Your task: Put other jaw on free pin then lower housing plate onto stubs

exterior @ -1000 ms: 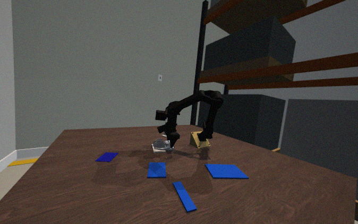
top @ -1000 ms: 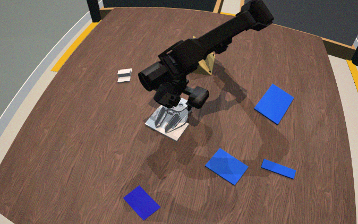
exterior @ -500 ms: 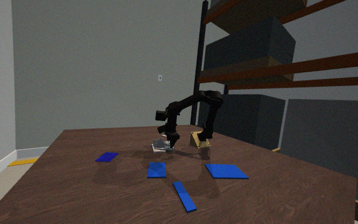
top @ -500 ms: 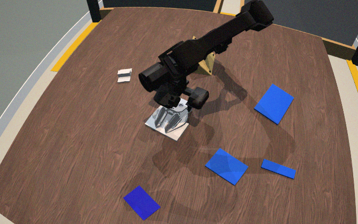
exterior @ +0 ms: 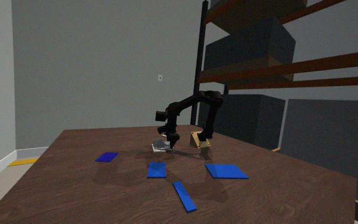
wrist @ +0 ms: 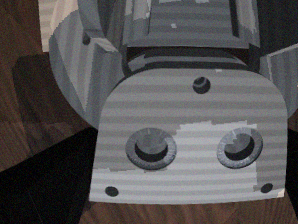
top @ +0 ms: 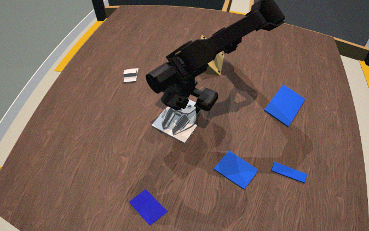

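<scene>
My gripper [top: 190, 106] [wrist: 189, 137] is shut on the pale grey housing plate [top: 191, 103] [wrist: 197, 165], with one dark finger at each side edge. The plate lies over the rear of the grey gripper assembly. In the wrist view, round grey stub ends show inside its two ringed holes, off centre; whether it is fully seated cannot be told. Two grey jaws [top: 168, 120] [top: 184, 123] stand side by side in front of the plate, above the square white base [top: 188, 136] [exterior: 159, 152]. The plate and fingers hide the pins and most of the gear teeth.
A small white stepped part [top: 130, 75] lies at the left rear. The yellow arm mount [top: 218, 65] [exterior: 199, 140] stands behind. Blue plates [top: 285, 105] [top: 236, 169], a blue strip [top: 289, 172] [exterior: 184, 196] and a violet-blue plate [top: 148, 207] [exterior: 107, 156] lie on the table.
</scene>
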Action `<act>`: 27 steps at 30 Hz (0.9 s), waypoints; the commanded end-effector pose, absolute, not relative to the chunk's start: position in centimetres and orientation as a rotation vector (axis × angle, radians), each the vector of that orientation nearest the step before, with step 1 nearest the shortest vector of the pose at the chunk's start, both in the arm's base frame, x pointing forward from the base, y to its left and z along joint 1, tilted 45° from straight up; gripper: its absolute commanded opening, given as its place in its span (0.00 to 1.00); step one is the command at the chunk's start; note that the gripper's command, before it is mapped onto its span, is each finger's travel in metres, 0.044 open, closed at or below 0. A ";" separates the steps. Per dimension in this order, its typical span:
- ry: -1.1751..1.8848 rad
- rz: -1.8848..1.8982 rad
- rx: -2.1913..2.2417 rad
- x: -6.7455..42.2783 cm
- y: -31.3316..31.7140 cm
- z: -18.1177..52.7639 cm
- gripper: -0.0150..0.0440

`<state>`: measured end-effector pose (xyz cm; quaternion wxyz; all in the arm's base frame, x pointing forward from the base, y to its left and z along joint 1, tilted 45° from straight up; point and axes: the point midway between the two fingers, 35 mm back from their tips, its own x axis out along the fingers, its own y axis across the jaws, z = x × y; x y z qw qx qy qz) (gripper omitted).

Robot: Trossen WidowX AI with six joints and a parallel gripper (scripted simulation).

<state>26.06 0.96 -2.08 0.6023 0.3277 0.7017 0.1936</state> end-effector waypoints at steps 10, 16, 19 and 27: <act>1.624 0.445 0.766 26.1 1.2 -2.2 0.85; 1.624 0.446 0.766 26.1 1.3 -2.4 0.85; 1.624 0.446 0.766 26.1 1.3 -2.4 0.85; 1.624 0.446 0.766 26.0 1.5 -2.6 0.85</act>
